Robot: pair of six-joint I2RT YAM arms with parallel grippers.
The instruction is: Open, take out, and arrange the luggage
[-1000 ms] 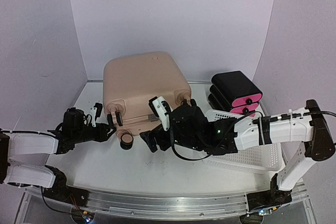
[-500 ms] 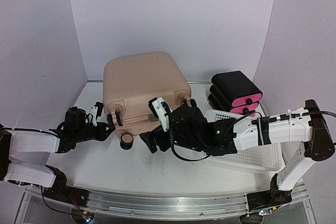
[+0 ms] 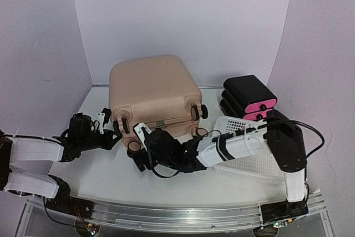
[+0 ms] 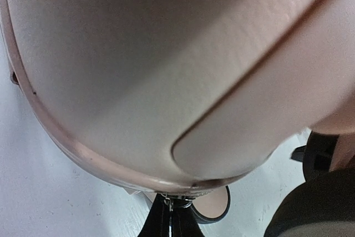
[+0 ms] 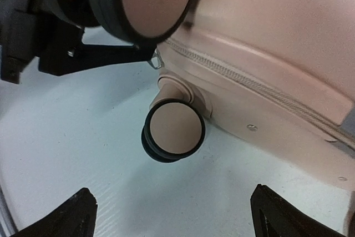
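Inspecting the luggage (image 3: 152, 95), we find it lying flat and zipped shut at the middle back of the table (image 3: 100, 178), wheels toward the arms. The left gripper (image 4: 169, 221) is pressed together on the zipper pull (image 5: 156, 59) at the luggage's near-left corner. The right gripper (image 5: 175, 215) hangs spread and empty just in front of the luggage, facing a wheel (image 5: 173, 131).

Risks, in our judgement:
- The small pull may slip from the pinch as the zipper track (image 5: 249, 81) bends round the corner.
- Nothing braces the shell, so a hard tug could drag or turn the luggage instead of opening it.
- The right gripper sits close to the left fingers and the wheel; a careless advance could knock the pinch loose.

Containers:
- The luggage is closed, its contents hidden.
- The white basket (image 3: 266, 165) to the right of the luggage shows nothing inside where visible; the right arm covers part.
- The drawer box (image 3: 249, 95) beyond the basket is shut, contents unseen.
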